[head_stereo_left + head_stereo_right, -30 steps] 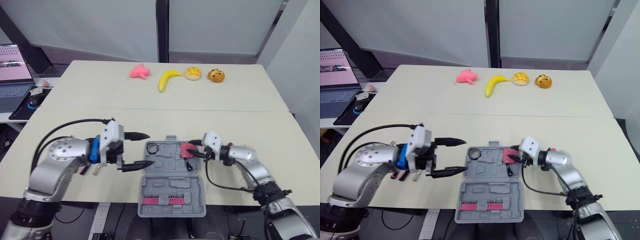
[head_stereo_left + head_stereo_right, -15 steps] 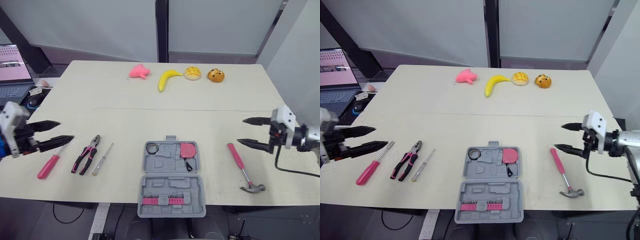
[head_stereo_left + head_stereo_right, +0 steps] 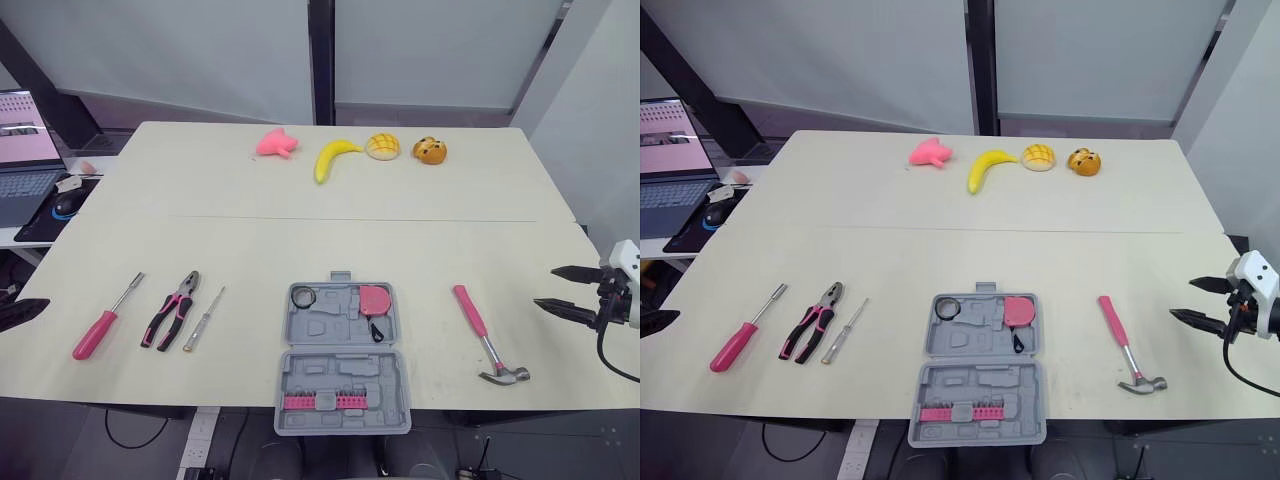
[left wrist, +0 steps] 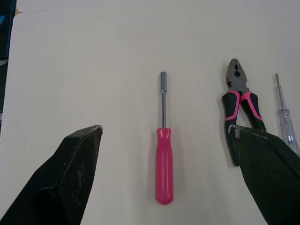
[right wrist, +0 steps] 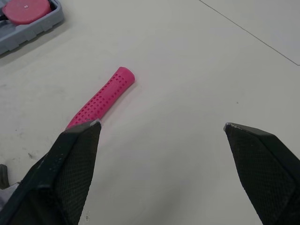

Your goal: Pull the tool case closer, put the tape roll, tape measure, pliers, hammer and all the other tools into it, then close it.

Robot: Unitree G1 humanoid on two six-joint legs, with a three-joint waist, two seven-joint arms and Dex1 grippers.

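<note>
At the table's (image 3: 300, 240) left edge, the left gripper (image 4: 165, 127) hung spread wide and empty near the nut driver (image 3: 103, 326) and pliers (image 3: 172, 310). The open tool case (image 3: 330, 372) lay centre front with the hammer (image 3: 482, 335) to its right, near the right gripper (image 3: 550, 287), whose fingers were likewise apart and empty.

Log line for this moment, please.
tool case: open, tape roll and tape measure inside | hammer, pliers, pink driver, thin screwdriver: on table | left gripper: open | right gripper: open

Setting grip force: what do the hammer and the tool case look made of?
The hammer handle is matte pink with dimples, probably rubber or soft plastic. The hammer head is shiny grey, likely metal. The tool case is matte grey with moulded recesses, apparently hard plastic.
</note>
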